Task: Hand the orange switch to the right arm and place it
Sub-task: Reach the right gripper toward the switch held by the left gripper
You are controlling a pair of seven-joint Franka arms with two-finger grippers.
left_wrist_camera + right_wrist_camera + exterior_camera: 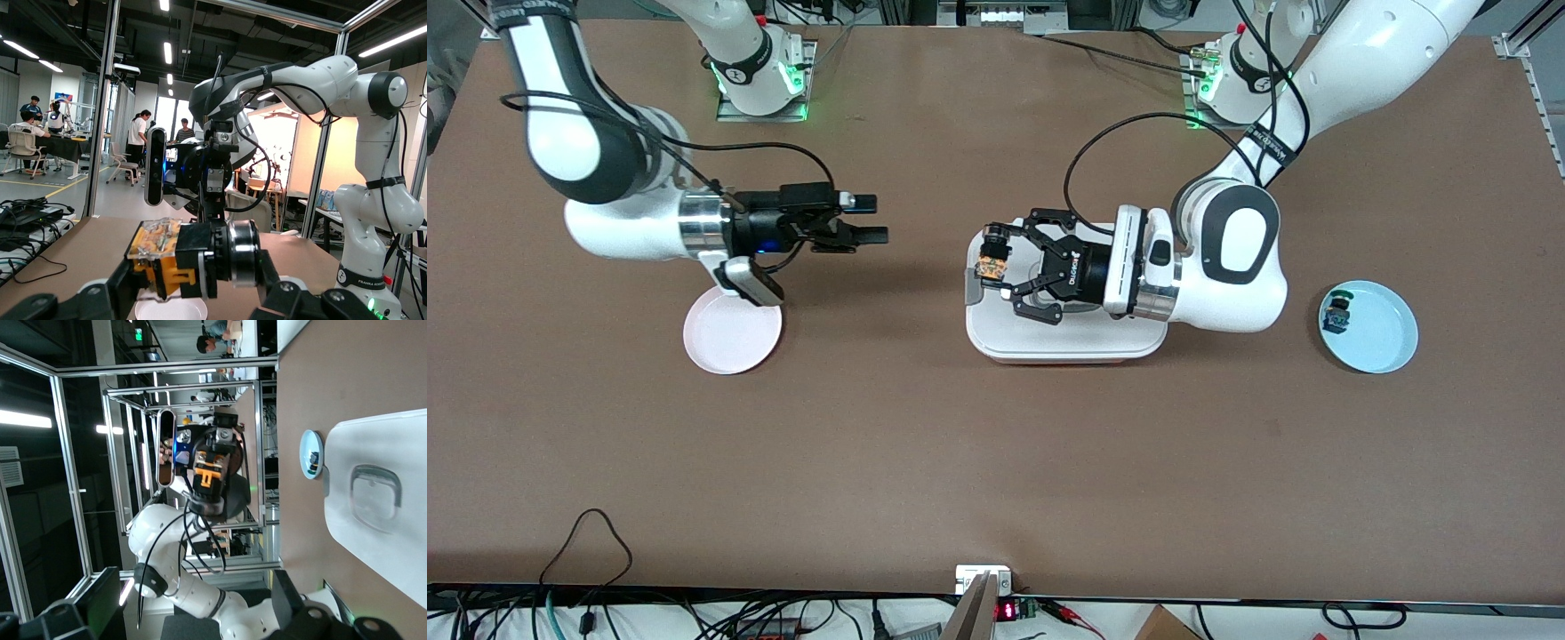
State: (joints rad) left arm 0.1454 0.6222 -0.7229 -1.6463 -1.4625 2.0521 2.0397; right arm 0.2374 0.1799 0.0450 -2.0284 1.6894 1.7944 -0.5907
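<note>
Orange switch [991, 260], lying sideways, gripped in left tool [996, 263] above white tray [1067, 342].

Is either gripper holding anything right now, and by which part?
The left gripper holds the orange switch by its two ends, above the white tray. The right gripper is open and holds nothing.

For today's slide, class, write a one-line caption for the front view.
Left pincer holds the orange switch above the white tray, facing the open right pincer.

switch [992, 256] in left hand [1003, 263] over tray [1063, 342]
</note>
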